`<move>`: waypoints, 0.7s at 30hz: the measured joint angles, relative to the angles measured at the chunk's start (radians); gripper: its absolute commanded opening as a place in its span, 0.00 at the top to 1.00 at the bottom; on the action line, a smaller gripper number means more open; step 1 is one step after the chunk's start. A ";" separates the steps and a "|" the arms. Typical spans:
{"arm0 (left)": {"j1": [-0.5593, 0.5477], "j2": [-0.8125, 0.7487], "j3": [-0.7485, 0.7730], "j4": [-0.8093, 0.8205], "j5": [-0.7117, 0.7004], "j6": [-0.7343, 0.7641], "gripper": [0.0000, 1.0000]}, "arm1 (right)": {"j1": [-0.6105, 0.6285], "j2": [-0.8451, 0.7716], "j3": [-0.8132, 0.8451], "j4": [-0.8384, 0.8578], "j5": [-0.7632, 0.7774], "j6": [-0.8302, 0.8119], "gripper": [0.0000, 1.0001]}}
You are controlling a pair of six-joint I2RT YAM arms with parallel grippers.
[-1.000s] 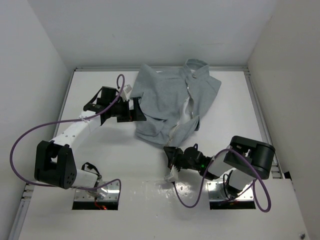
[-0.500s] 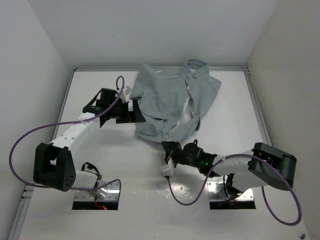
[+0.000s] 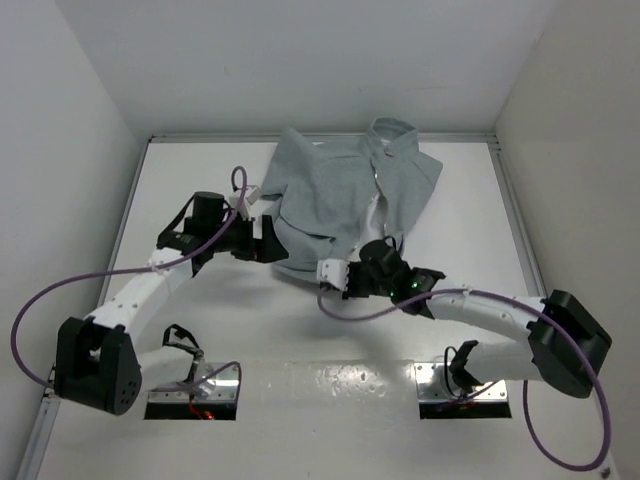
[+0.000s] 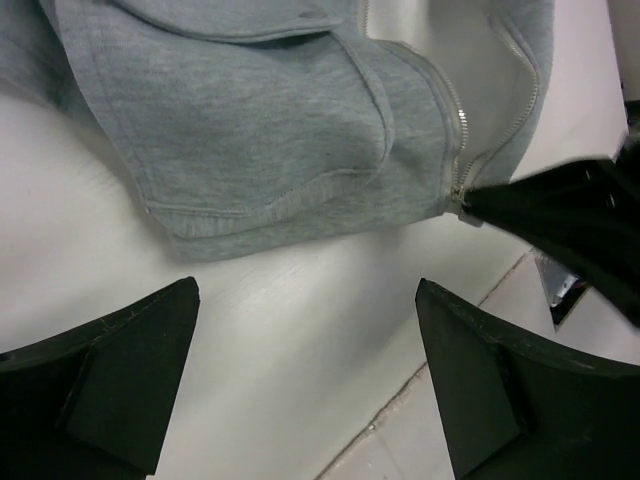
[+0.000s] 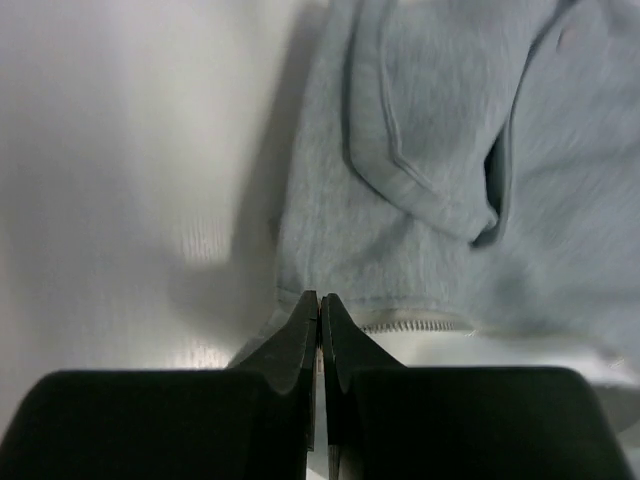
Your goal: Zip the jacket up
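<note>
The light grey jacket (image 3: 335,195) lies crumpled at the back middle of the table, its front zipper (image 4: 456,128) undone and white lining showing. My right gripper (image 3: 365,262) is shut, and its tips (image 5: 318,300) touch the bottom hem where the zipper ends; nothing shows between the fingers. My left gripper (image 3: 270,240) is wide open just off the hem's left corner. In the left wrist view it (image 4: 307,300) hovers over bare table below the hem (image 4: 250,205), and a right finger (image 4: 560,215) reaches the zipper's lower end.
White walls close in the table (image 3: 180,300) on the left, back and right. Purple cables (image 3: 70,270) loop beside both arms. A seam in the tabletop (image 4: 440,375) runs below the left gripper.
My right arm has risen a little at the jacket's hem, its jaws closing fully on the way. My left gripper has slid a little toward the near left.
</note>
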 measured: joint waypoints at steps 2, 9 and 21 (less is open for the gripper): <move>-0.002 -0.068 -0.044 0.032 0.006 0.024 0.09 | -0.060 0.024 0.047 -0.062 -0.043 0.102 1.00; -0.102 -0.361 -0.196 0.138 -0.026 0.214 0.18 | -0.210 0.100 0.135 -0.153 -0.178 0.405 1.00; -0.473 -0.639 -0.543 0.327 -0.238 0.876 0.20 | -0.308 0.119 0.153 -0.170 -0.398 0.695 1.00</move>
